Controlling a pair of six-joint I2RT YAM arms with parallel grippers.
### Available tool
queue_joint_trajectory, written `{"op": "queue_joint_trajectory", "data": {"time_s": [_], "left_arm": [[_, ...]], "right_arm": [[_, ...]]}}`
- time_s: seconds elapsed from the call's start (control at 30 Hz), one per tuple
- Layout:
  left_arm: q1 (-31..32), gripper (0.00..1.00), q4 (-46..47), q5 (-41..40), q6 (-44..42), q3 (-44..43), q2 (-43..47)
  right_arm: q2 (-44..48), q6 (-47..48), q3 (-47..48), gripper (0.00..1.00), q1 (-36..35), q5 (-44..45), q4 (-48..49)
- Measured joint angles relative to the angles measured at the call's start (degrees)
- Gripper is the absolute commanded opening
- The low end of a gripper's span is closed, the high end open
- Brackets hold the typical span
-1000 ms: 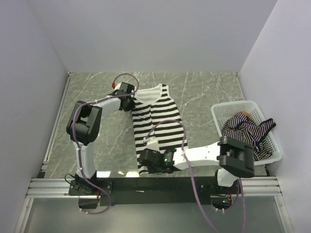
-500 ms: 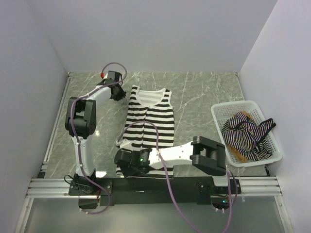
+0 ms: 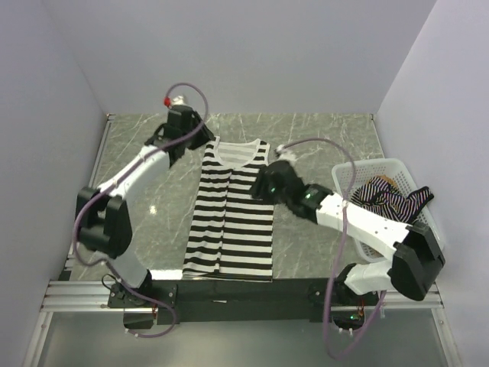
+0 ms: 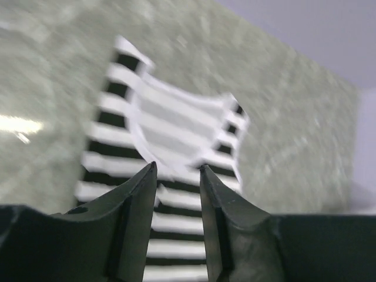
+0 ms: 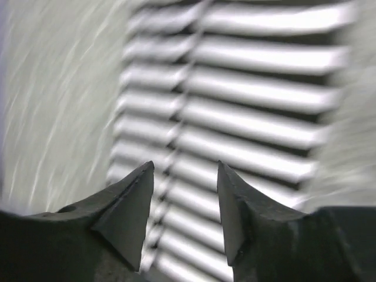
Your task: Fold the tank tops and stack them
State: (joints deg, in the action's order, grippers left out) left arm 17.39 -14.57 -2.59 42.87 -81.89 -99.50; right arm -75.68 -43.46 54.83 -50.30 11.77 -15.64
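Moved since the earlier frame: the right arm is swung away from the near hem and is now held over the garment's right edge, and the black-and-white striped tank top (image 3: pixel 229 222) is now spread straight rather than skewed.

Nearest the arm bases, the hem of this top is laid at the near edge of the counter (image 3: pixel 321 145). The garment is stretched flat, front up, with its neckline and straps towards the far wall.

Midway along, the right pincer (image 5: pixel 185 169) is held above the stripes with its jaws well apart; nothing is gripped between them.

To the right, a white mesh basket (image 3: pixel 359 165) is set on the counter, well apart from the flat top. A thin-striped tank top with black trim (image 3: pixel 391 206) is heaped inside it, with part draped over the rim.

Farthest off, the left pincer (image 4: pixel 176 171) is poised just beside the left strap, jaws partly parted, and no cloth is seen caught in them.
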Motion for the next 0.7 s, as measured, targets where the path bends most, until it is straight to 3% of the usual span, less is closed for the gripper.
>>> {"op": "queue_joint_trajectory", "data": {"time_s": [0.17,0.27,0.47,0.7], "left_arm": [[11.91,0.29,5.01,-0.76,2.05,12.85,10.54],[18.75,0.18,6.67,-1.18,3.63,20.68,13.62],[27.89,0.01,7.56,-3.26,7.04,29.11,13.03],[30.97,0.01,8.33,-5.88,10.43,31.71,7.56]], "right_arm": [[-4.50,1.86,-0.07,0.49,16.28,-2.23,-0.02],[-11.30,3.19,2.91,0.49,21.68,-4.35,-0.66],[-23.67,5.25,12.04,0.49,26.43,-6.29,-1.18],[-33.59,6.51,20.13,0.48,26.84,-6.97,-1.99]]}}
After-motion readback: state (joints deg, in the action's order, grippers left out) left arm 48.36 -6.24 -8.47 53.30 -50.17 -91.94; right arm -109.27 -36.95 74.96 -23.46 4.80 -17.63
